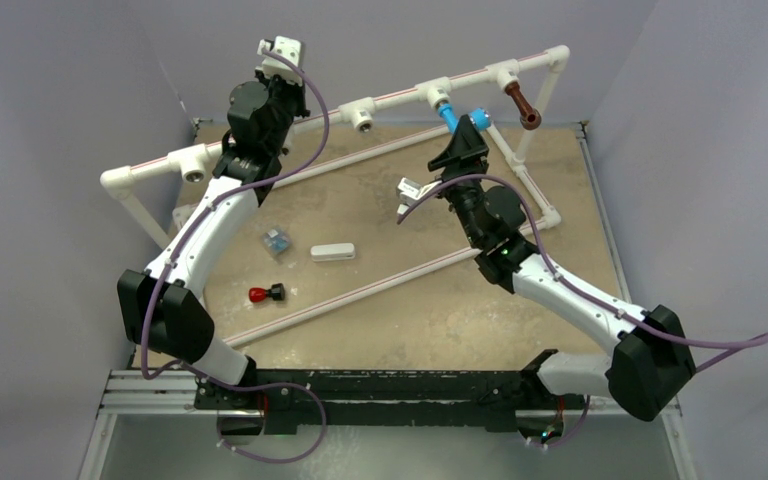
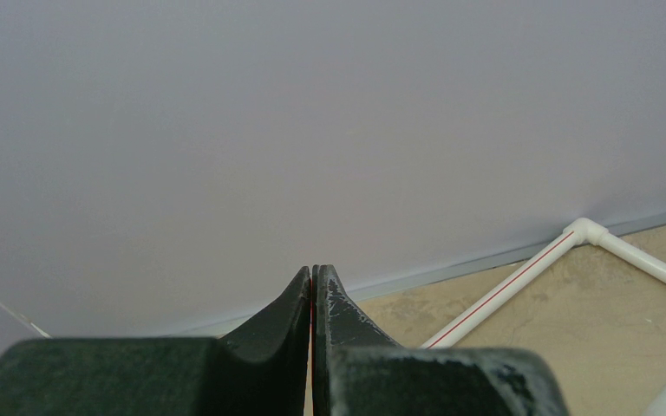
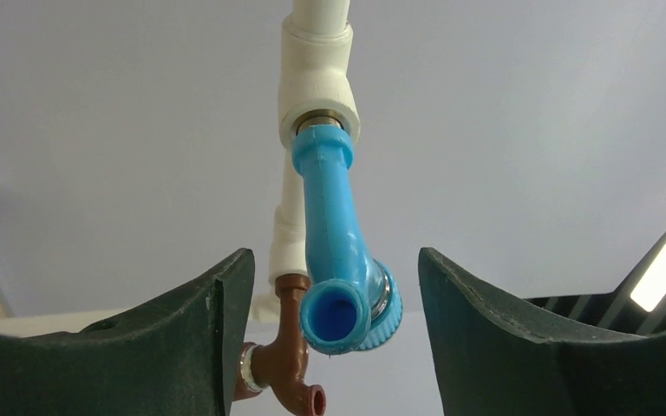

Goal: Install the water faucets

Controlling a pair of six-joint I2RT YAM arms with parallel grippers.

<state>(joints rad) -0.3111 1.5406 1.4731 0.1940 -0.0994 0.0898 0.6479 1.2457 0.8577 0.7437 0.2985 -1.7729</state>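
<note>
Blue faucet [image 3: 338,251] seated in a tee fitting [image 3: 316,87] of the white pipe frame [image 1: 260,142], flanked by the right gripper [image 3: 334,256].
Bright blue body with round open spout and silvery ring at its ribbed end; threaded end meets the tee. Right jaws stand apart, a clear gap on each side, touching nothing. Brown faucet [image 3: 282,364] hangs from the neighbouring tee, just beside the left finger. Left gripper [image 2: 312,270] is closed on nothing, raised near the back wall [image 2: 312,130], well apart from both faucets.
</note>
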